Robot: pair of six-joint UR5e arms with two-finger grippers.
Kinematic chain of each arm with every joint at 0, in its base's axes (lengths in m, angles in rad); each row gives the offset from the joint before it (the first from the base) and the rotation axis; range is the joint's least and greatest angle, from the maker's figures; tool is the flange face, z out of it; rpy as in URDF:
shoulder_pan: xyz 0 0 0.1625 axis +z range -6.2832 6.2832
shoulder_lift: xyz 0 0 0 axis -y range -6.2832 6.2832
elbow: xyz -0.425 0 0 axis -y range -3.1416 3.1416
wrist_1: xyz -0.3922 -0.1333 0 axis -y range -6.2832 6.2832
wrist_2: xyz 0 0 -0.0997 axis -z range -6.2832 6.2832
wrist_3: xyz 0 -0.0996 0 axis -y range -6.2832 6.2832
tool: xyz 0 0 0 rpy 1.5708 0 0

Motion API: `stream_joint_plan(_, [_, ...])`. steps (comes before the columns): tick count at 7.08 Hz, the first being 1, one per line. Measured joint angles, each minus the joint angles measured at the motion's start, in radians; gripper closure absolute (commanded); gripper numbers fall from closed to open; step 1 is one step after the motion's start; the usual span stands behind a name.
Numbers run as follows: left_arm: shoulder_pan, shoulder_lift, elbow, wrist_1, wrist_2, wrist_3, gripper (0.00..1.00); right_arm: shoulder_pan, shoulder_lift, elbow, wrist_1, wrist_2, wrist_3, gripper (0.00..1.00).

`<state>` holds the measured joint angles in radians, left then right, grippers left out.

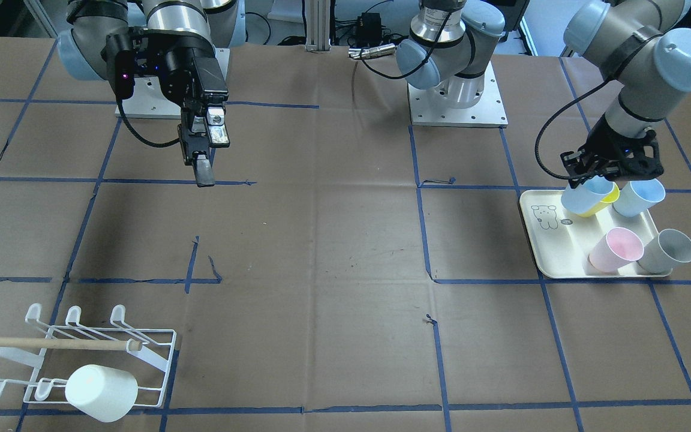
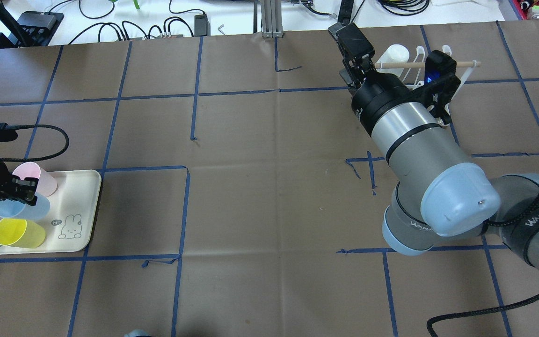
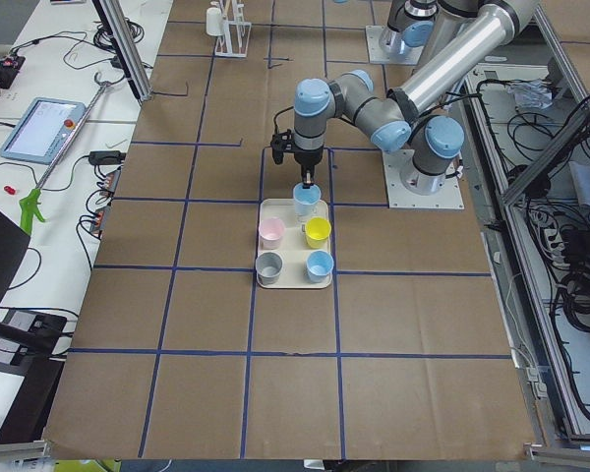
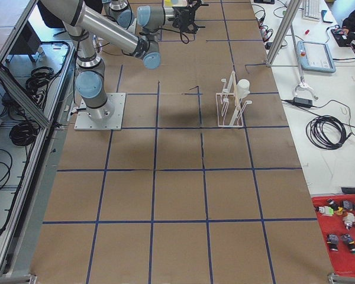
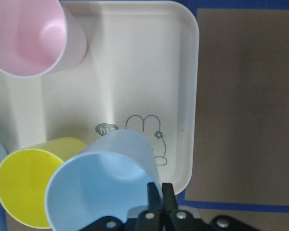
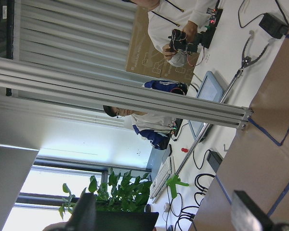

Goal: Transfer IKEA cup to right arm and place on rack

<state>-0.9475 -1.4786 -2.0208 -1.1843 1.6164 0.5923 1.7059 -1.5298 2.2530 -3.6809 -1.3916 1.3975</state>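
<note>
My left gripper is shut on the rim of a light blue cup. It holds the cup tilted over the cream tray, beside a yellow cup. The same grip shows in the front view, where the left gripper has the light blue cup. My right gripper hangs open and empty above the table, far from the cup; its fingers stand wide apart. The white wire rack carries a white cup upside down on a prong.
The tray also holds a yellow cup, another blue cup, a pink cup and a grey cup. In the overhead view the right arm partly hides the rack. The table is brown paper with blue tape lines.
</note>
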Motion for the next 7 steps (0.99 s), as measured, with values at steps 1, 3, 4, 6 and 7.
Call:
stream_joint_plan(1, [-0.007, -0.023, 0.111, -0.086, -0.002, 0.0, 1.0, 0.001, 0.002, 0.026, -0.023, -0.001, 0.107, 0.0])
stream_joint_plan(3, [-0.045, -0.115, 0.352, -0.232, -0.004, 0.003, 1.0, 0.001, 0.002, 0.05, -0.054, -0.005, 0.234, 0.0])
stream_joint_plan(4, [-0.078, -0.169, 0.458, -0.27, -0.022, 0.007, 1.0, 0.002, 0.003, 0.054, -0.051, -0.011, 0.252, 0.0])
stream_joint_plan(6, [-0.132, -0.241, 0.556, -0.245, -0.186, 0.009, 1.0, 0.012, 0.011, 0.058, -0.037, -0.012, 0.257, 0.0])
stream_joint_plan(7, [-0.154, -0.262, 0.561, -0.179, -0.314, 0.009, 1.0, 0.018, 0.015, 0.058, -0.034, -0.012, 0.257, 0.0])
